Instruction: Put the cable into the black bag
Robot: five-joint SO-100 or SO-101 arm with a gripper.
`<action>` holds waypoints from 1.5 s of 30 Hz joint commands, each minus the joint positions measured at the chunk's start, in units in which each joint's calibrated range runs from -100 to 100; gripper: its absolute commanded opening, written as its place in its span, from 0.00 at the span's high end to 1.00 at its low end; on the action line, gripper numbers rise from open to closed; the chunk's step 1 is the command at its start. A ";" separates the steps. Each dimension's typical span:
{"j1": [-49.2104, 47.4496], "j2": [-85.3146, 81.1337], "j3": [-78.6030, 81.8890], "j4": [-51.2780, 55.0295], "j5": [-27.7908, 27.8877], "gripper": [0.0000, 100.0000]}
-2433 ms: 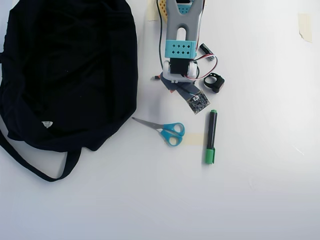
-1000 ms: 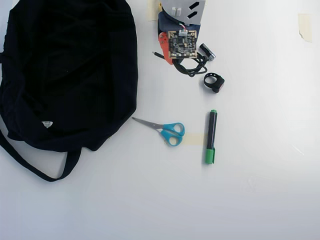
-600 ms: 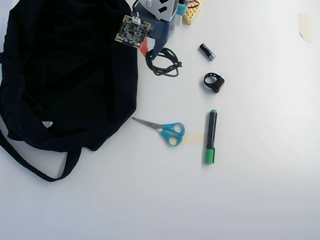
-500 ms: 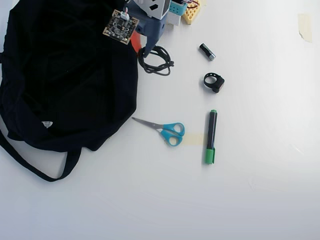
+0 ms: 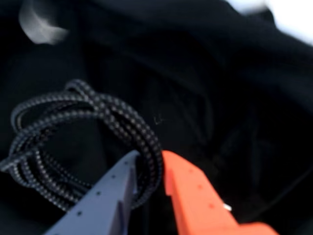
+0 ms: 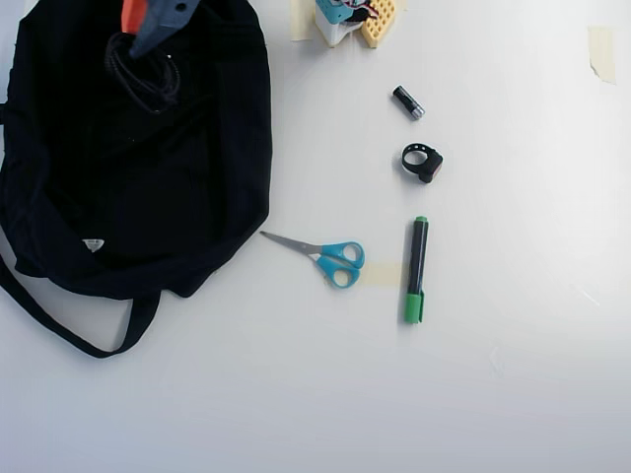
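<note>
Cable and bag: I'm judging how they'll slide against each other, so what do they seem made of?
The cable looks braided, likely woven textile sheathing: a dotted weave pattern shows along it. The bag looks like soft matte black fabric, folding and creasing loosely.

Gripper (image 5: 149,164) pinched closed on cable (image 5: 83,142) (one finger grey-blue, one orange), reaching from top edge in overhead view.
</note>
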 commanded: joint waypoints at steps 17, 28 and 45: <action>6.89 22.79 -7.11 -8.75 -0.24 0.74; -20.12 -22.94 -6.21 12.18 -1.97 0.79; -44.80 -35.88 11.13 26.39 -1.55 0.98</action>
